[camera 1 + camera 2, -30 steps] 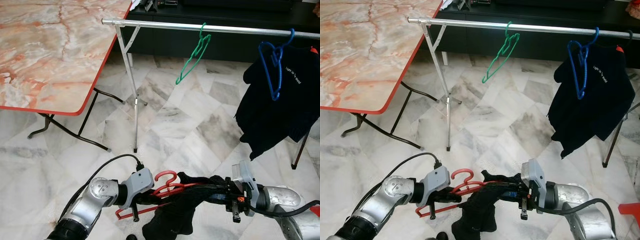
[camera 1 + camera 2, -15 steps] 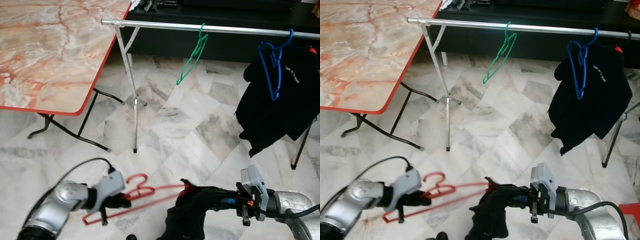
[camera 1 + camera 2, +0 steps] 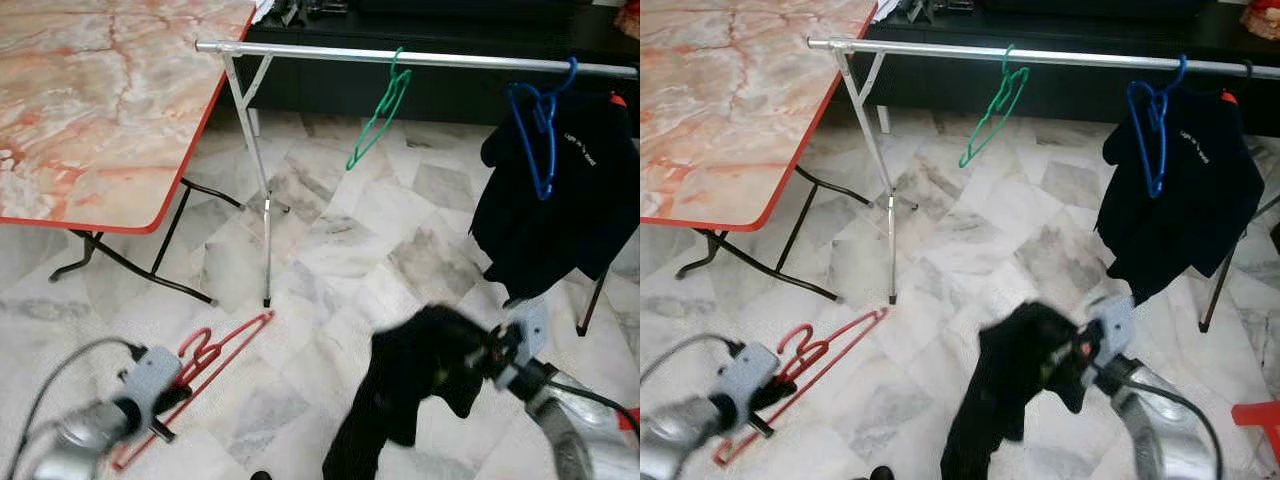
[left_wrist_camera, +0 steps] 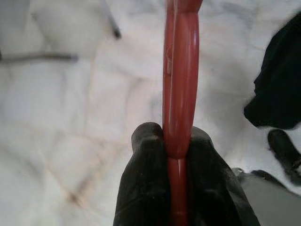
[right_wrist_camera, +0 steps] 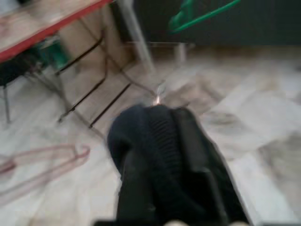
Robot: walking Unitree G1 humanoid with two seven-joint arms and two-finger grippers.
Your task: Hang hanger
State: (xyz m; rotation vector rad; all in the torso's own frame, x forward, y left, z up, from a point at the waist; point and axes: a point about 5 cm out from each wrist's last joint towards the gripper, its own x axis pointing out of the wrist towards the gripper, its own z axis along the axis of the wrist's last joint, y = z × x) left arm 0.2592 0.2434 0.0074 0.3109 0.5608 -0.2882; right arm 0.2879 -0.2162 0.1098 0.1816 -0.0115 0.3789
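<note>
Ahead of my left gripper (image 3: 172,398) and off to its left stands a marble-topped table (image 3: 100,100) with a red edge and black folding legs. Farther ahead, a green hanger (image 3: 399,82) dangles empty. Beyond my right gripper (image 3: 490,355), a blue hanger (image 3: 546,160) hangs against a dark shirt (image 3: 575,225). Pale marble floor tiles (image 3: 340,250) lie beneath everything.

Head views: aimed forward and down; rail (image 3: 420,60) and marble floor (image 3: 350,250) shared.
Left wrist: held close on red hanger (image 4: 179,84).
Right wrist: held close on dark garment (image 5: 160,165).
</note>
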